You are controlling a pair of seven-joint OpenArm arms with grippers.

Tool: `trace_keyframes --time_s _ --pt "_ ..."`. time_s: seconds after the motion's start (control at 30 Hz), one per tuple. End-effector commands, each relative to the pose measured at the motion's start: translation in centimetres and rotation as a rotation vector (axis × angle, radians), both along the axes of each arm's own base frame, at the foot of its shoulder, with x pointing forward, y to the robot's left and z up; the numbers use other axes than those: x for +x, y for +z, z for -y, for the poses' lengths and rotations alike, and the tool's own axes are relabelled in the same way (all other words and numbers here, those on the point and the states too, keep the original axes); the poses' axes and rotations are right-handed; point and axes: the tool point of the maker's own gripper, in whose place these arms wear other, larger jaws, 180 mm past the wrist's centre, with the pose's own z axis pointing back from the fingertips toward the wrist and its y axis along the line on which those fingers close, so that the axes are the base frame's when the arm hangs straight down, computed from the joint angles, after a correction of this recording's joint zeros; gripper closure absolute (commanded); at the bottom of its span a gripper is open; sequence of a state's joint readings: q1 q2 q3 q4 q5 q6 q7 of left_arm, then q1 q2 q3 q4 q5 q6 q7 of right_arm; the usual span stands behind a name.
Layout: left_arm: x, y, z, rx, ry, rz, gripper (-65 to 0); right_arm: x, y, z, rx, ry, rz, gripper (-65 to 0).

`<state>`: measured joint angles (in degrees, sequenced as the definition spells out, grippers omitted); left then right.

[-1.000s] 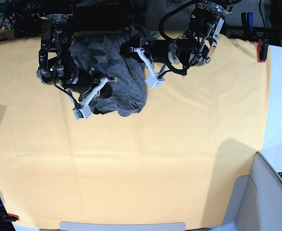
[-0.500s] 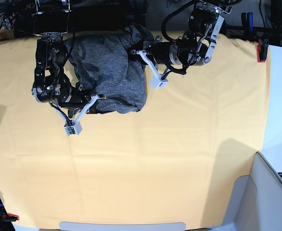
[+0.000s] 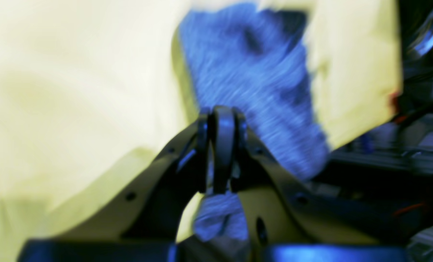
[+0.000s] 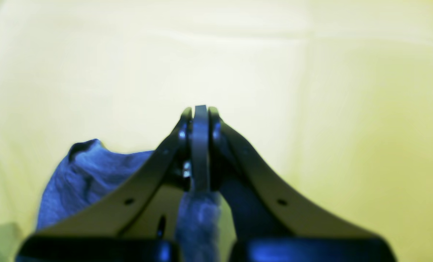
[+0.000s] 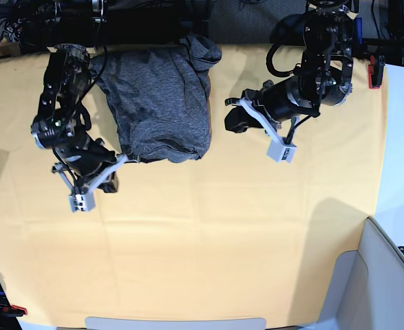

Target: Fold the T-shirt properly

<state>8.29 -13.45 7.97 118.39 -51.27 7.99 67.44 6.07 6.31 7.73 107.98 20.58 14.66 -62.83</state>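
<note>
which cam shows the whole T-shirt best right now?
Base view: the whole T-shirt lies on the yellow cloth. Left wrist shows a blurred patch beyond its shut jaws; right wrist shows only part of the shirt beyond its shut jaws.

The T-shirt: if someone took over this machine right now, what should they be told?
Right gripper: shut, holding nothing, raised clear of the T-shirt.
Left gripper: shut, off to the shirt's side; unclear whether it holds any fabric.
T-shirt: folded into a rough rectangle near the far edge of the yellow cloth.
Done: shirt roughly folded.
Left: move the arms back from the shirt.
</note>
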Motion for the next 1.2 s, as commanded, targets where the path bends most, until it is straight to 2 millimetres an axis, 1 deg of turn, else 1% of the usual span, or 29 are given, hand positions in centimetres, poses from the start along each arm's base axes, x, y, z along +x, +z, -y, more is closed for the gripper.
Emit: trace_keyframes --time_s 0.0,0.03,0.1,0.13,0.2,0.27,0.37,0.4,0.5,0.57,0.63,0.73,0.8,0.87,0.97,1.0,1.03,1.1,1.17 --pt "0.2 -0.1 -1.7 0.021 0.049 -0.001 -0.2 0.2 2.2 1.2 -0.017 -0.022 0.086 0.0" --pt "0.6 0.0 -3.1 0.028 0.099 0.009 -0.2 -0.6 2.4 2.1 -0.031 -0.042 0.100 0.0" --pt "0.1 -0.7 -5.2 0.040 0.175 0.004 -0.2 -2.2 2.5 3.9 -0.063 -0.077 0.110 0.0" --pt "-0.3 -1.1 -6.4 0.051 0.222 0.000 -0.2 -3.3 2.3 4.8 -0.079 -0.099 0.105 0.0" --pt "-1.3 -1.9 -8.7 0.075 0.297 -0.014 -0.2 -5.5 1.1 7.2 -0.108 -0.153 0.072 0.0" --pt "-3.1 -3.0 -10.9 0.105 0.364 -0.048 -0.2 -8.1 -0.4 9.8 -0.145 -0.207 0.022 0.0" --pt "-6.1 -4.4 -13.5 0.155 0.449 -0.091 -0.1 -12.0 -2.4 12.6 -0.194 -0.265 -0.068 0.0" --pt "-7.2 -4.8 -14.3 0.173 0.473 -0.105 -0.1 -13.3 -2.9 13.3 -0.207 -0.281 -0.097 0.0" --pt "-11.0 -5.9 -16.9 0.243 0.547 -0.155 -0.1 -18.0 -4.9 15.1 -0.246 -0.316 -0.219 0.0" --pt "-13.4 -6.5 -18.2 0.282 0.571 -0.206 -0.1 -20.8 -6.1 15.4 -0.263 -0.316 -0.297 0.0" --pt "-15.5 -7.0 -18.7 0.305 0.576 -0.260 -0.1 -23.7 -7.2 15.5 -0.277 -0.307 -0.379 0.0" --pt "-18.6 -8.1 -18.5 0.322 0.565 -0.346 -0.1 -27.4 -8.6 15.0 -0.279 -0.290 -0.484 0.0" --pt "-20.5 -9.1 -18.3 0.324 0.556 -0.411 -0.1 -29.2 -9.5 13.9 -0.266 -0.259 -0.541 0.0" --pt "-22.5 -11.0 -17.4 0.309 0.533 -0.497 -0.1 -31.0 -10.9 12.9 -0.248 -0.227 -0.606 0.0" --pt "-26.5 -14.8 -17.1 0.322 0.496 -0.645 -0.1 -34.4 -14.4 12.4 -0.202 -0.223 -0.740 0.0" --pt "-27.3 -16.0 -17.2 0.331 0.490 -0.674 -0.2 -35.1 -15.6 12.4 -0.186 -0.229 -0.776 0.0" --pt "-27.6 -17.5 -17.5 0.344 0.484 -0.692 -0.2 -35.7 -17.2 12.6 -0.169 -0.242 -0.816 0.0" --pt "-28.4 -20.3 -18.8 0.396 0.488 -0.716 -0.3 -37.3 -20.3 13.2 -0.143 -0.269 -0.907 0.0" --pt "-29.3 -23.2 -19.7 0.455 0.497 -0.737 -0.3 -38.1 -23.5 12.9 -0.118 -0.279 -0.955 0.0"
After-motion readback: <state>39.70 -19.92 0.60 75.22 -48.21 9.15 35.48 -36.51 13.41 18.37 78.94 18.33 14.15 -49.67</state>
